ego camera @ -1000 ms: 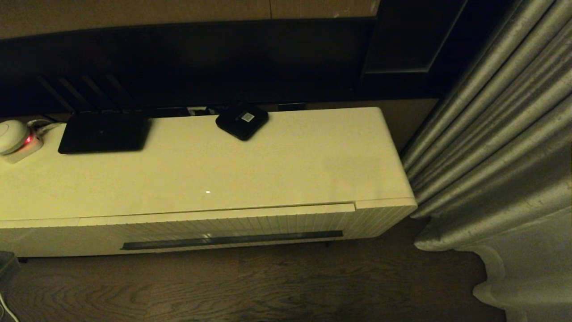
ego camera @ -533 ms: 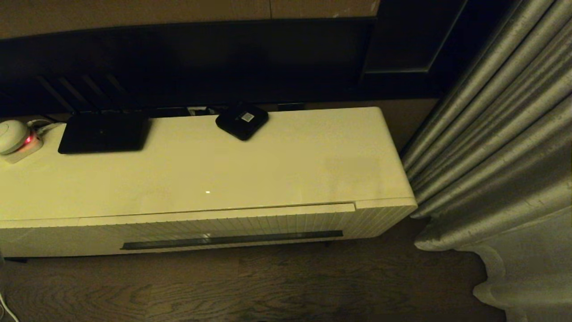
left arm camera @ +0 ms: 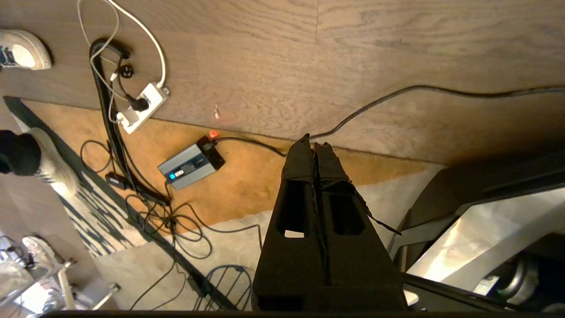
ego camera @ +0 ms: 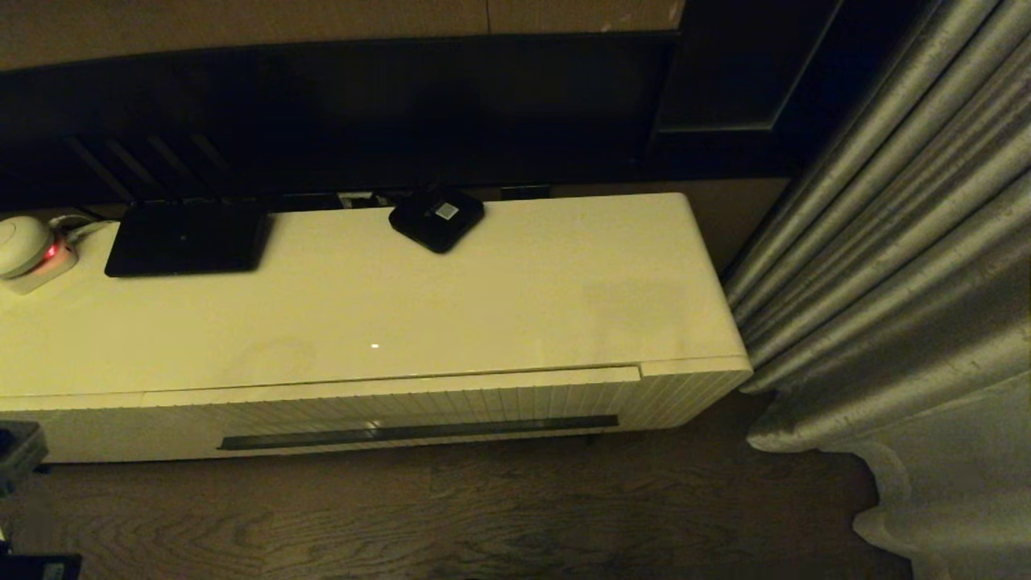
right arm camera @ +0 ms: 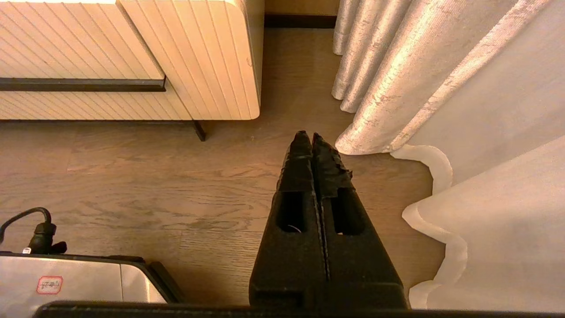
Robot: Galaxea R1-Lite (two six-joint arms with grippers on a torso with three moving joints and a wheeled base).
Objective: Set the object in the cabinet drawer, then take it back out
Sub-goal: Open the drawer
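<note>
Drawer (ego camera: 419,407) low in frame is closed, umbrella not seen; both grippers (left arm camera: 312,148) (right arm camera: 311,143) pinched closed & empty, so next: pull drawer open.

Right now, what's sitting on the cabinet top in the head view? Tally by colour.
Black: 2, flat rectangular device and small square box with a white label
White: 1, round-topped gadget with a red light
Total: 3
No umbrella in view.

One drawer (ego camera: 387,411), two black devices (ego camera: 187,239).
</note>
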